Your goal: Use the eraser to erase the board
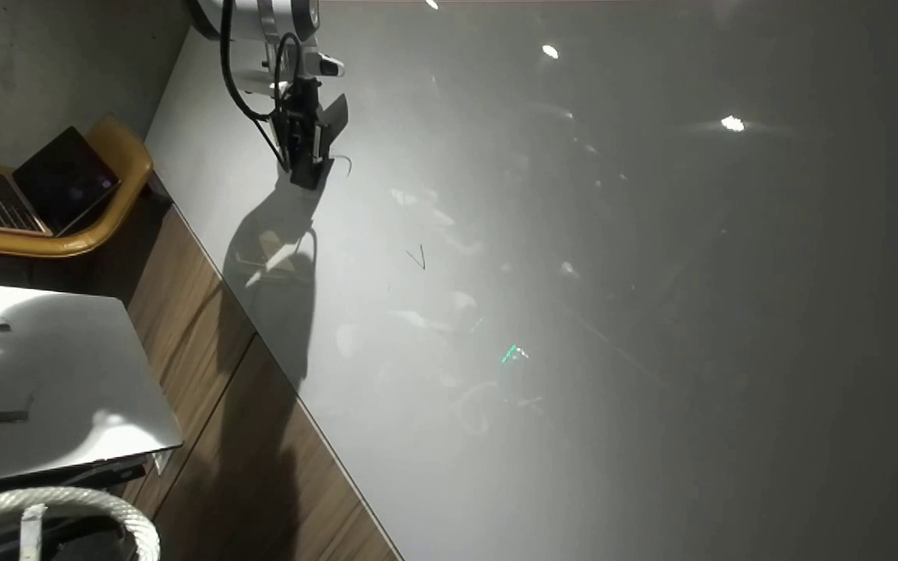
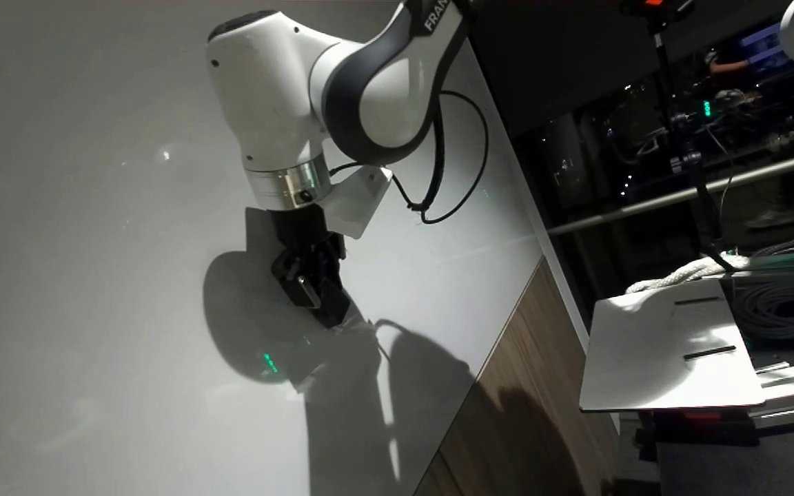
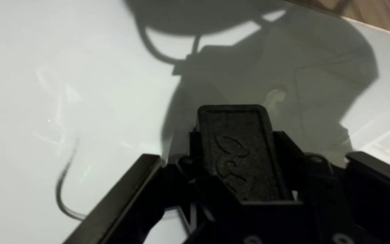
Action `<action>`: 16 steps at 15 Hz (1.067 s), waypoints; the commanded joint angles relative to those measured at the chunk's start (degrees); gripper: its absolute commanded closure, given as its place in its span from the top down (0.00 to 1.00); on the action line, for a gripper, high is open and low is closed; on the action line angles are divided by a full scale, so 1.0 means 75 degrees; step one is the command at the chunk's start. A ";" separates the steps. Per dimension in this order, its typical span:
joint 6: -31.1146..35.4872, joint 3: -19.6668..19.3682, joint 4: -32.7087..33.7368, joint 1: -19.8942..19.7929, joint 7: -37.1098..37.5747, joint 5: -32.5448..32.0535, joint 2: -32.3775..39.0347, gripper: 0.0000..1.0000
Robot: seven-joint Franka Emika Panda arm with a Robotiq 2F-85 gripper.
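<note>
ok so your gripper (image 3: 237,144) is pinching the eraser (image 3: 242,152), fingers (image 3: 286,149) on its two long sides; the wrist view shows a dark grey face poking out past the tips, with script on it that i can't read; it's over the board (image 1: 613,312), but i can't tell whether the wiping side touches, since that side is hidden; just beside it, to the left in the wrist view, there's a curved black stroke (image 3: 59,189) with its lower end running behind the gripper; so with eraser in hand plus ink left, i'd say you're in the wiping step and not finished; next move probably wants the eraser laid flat, steady light pressure, and a slow sideways sweep over that curve; watch the grip too, a block like that could twist once it drags; further in on the board, well apart from the gripper, there's a small v-shaped mark (image 1: 422,261) in an exterior view, which i'd take as the following target; it'd need a longer travel, pressure kept even the whole way; past the board's edge there's wood panel (image 1: 196,351), then a laptop (image 1: 67,187) open on a chair (image 1: 133,160); neither looks likely to bother that sweep, but i'd steer away from the edge anyway
</note>
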 commanded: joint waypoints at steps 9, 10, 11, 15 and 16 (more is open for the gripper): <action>-0.1246 -0.0152 0.1796 0.0458 -0.0244 -0.0029 0.1009 0.30; -0.1171 -0.0205 0.1567 0.0340 -0.0277 -0.0017 0.0785 0.30; -0.1125 -0.0256 0.1405 0.0249 -0.0289 -0.0010 0.0619 0.30; -0.0916 -0.0434 0.0422 -0.0194 -0.0063 0.0091 -0.0213 0.30; -0.0888 -0.0480 0.0212 -0.0336 -0.0024 0.0083 -0.0410 0.30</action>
